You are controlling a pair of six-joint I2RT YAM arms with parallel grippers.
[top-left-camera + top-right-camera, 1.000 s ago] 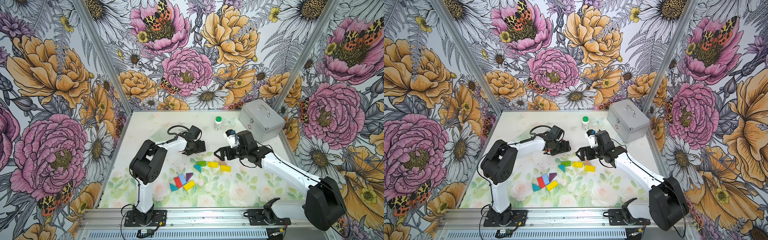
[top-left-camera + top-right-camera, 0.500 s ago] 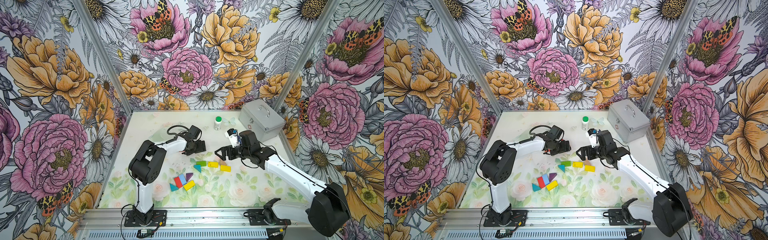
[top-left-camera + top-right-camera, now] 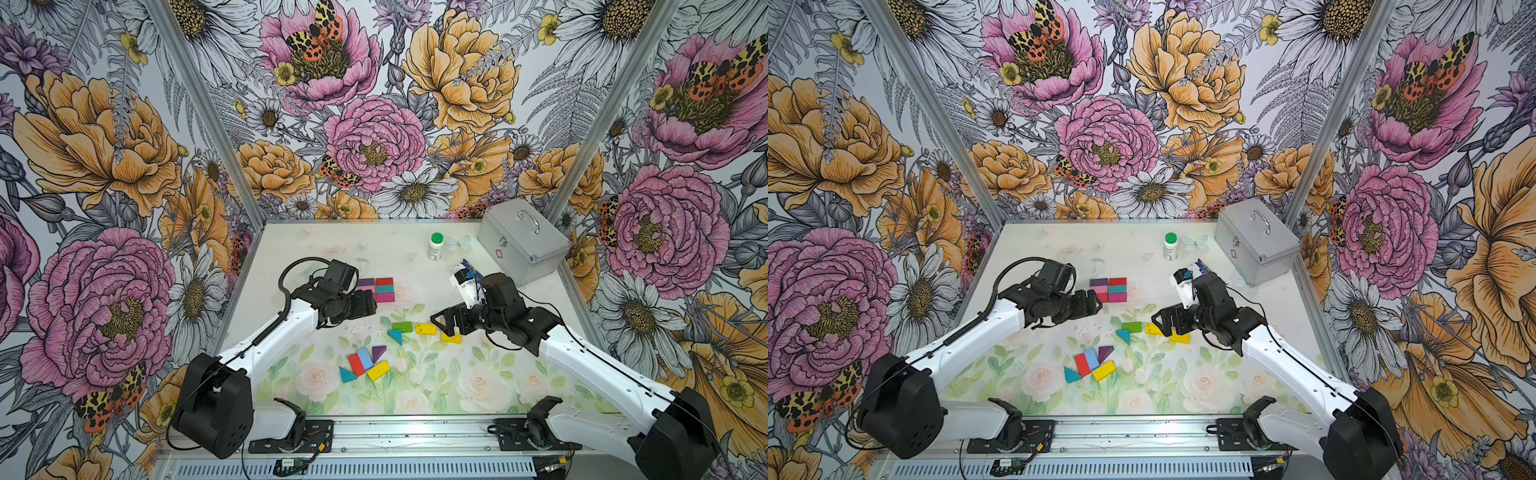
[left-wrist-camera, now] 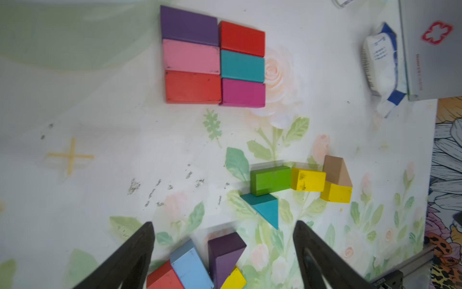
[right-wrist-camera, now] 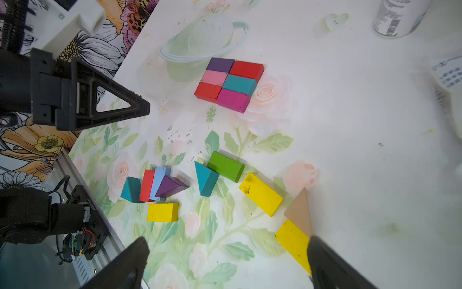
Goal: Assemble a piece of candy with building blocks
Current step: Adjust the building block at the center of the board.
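In the wrist views, a tan triangle [image 5: 300, 215] touches a yellow block [image 5: 291, 241].

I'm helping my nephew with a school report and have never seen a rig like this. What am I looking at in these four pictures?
Two white-and-black robot arms, the left arm and the right arm, stand at the front edge of the table; each ends in a two-fingered end effector. The two top views come from two cameras above. The other two come from wrist cameras, looking past the left end effector and the right end effector. On the table lie six blocks set in a rectangle, loose blocks nearer the arms, a green-capped bottle, a blue-and-white packet and a metal case. Both end effectors are open, holding nothing.
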